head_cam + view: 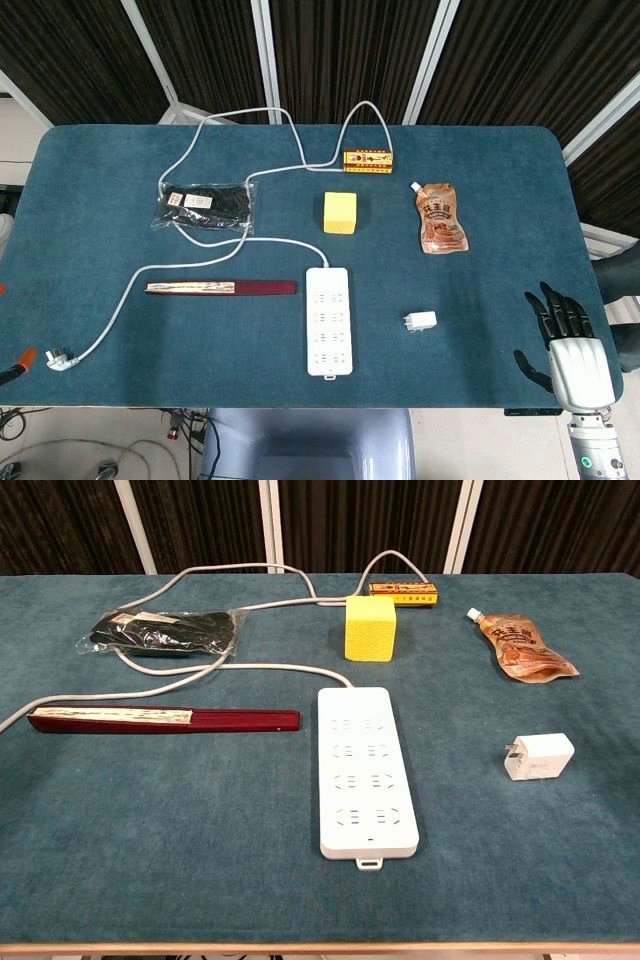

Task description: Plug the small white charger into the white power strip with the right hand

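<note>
The small white charger (421, 321) (538, 756) lies on its side on the blue table, to the right of the white power strip (328, 321) (364, 771). The strip lies flat near the table's front edge, its sockets facing up and unoccupied. My right hand (566, 340) hovers at the table's front right corner, well to the right of the charger, fingers spread and holding nothing. The chest view does not show it. My left hand only just shows at the left edge of the head view.
The strip's white cable (200, 242) loops back and left to a plug (58, 358) at the front left edge. A red flat box (222, 288), a black bagged item (207, 205), a yellow block (340, 212), a brown pouch (440, 219) and a yellow-red box (368, 160) lie behind.
</note>
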